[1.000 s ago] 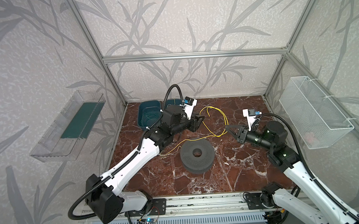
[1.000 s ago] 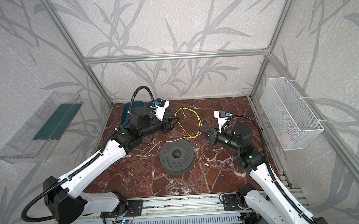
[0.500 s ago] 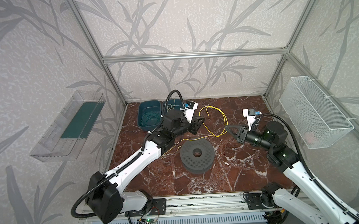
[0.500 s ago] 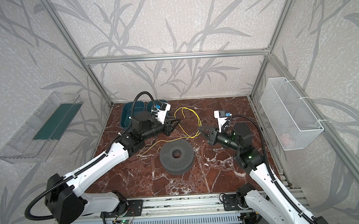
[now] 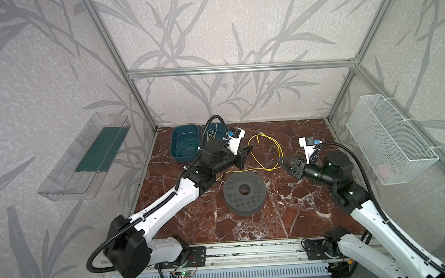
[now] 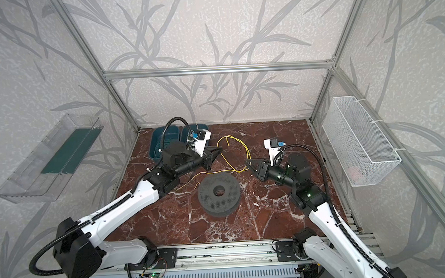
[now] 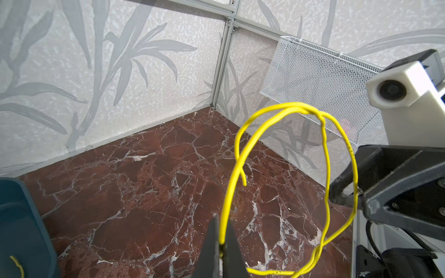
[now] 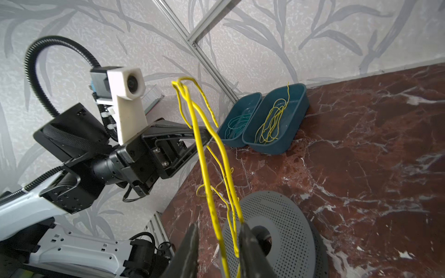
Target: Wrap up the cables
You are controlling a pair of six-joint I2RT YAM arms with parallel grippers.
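The left pincer point(image 7: 221, 223) is now clamped on the yellow cable point(image 7: 292, 106), whose loop is stretched rightward through the narrowly parted right pincer point(image 8: 218, 229).

Pale grey walls point(image 5: 210, 27) printed with darker grey leafy branches enclose the cell on three sides, braced by a bare aluminium frame point(image 5: 238, 68) and softly, evenly lit. The desk point(image 5: 298, 206) is glossy red-brown marble with white veins, with a slotted metal rail point(image 5: 248, 250) along its near edge. In both top views a clear plastic tray point(image 5: 67, 189) lined with a dark green sheet point(image 5: 99, 148) hangs on the wall at the left, and a white wire basket point(image 5: 399, 148) on the wall at the right.
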